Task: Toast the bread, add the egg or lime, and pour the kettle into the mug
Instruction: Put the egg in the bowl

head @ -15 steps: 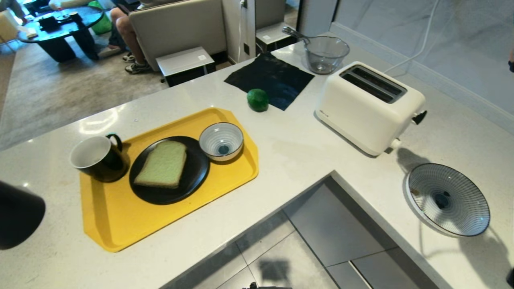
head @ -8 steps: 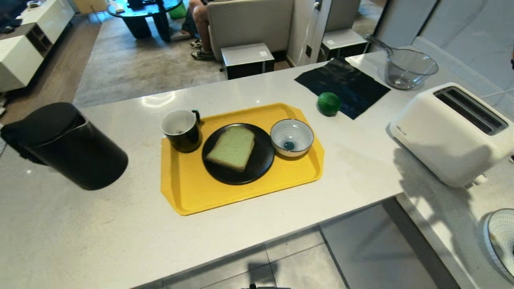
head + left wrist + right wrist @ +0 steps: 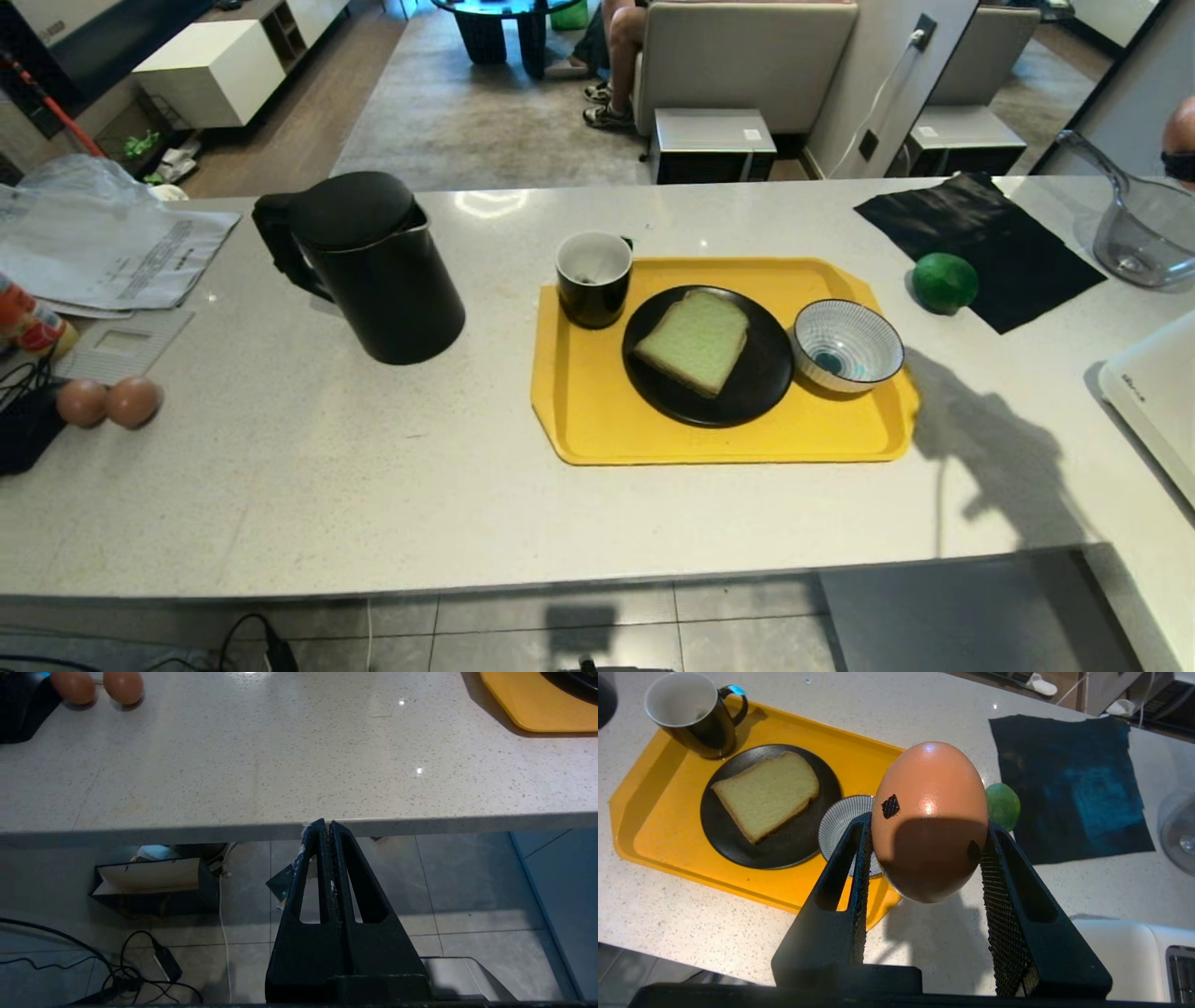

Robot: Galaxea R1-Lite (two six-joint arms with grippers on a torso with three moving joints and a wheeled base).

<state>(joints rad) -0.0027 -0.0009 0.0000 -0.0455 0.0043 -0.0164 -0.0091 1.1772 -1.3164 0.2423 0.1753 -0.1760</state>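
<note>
1. Two grippers were in play: the right gripper (image 3: 924, 830) hung above the counter (image 3: 373, 485) just off the yellow tray (image 3: 597, 420), its fingers (image 3: 857, 858) clamped on the egg (image 3: 930, 821), black spot showing on the shell.
2. Left gripper (image 3: 327, 826) sat parked below the counter's front edge, well away from the tray, jaws pressed together and empty.
3. On the tray, the bread (image 3: 694, 340) lay flat on a black plate (image 3: 756, 387) at the middle.
4. The mug (image 3: 594, 277) stood upright at the tray's far corner, on the kettle side, just beside the plate.
5. A striped bowl (image 3: 848, 344) sat on the tray's other end, touching the plate's rim or nearly so.
6. The kettle (image 3: 373, 266) stood on the counter off the tray's mug end, lid down.
7. The lime (image 3: 945, 283) rested off the tray past the bowl end, at the edge of a black cloth (image 3: 980, 243).
8. Two brown eggs (image 3: 107, 401) lay side by side far beyond the kettle.
</note>
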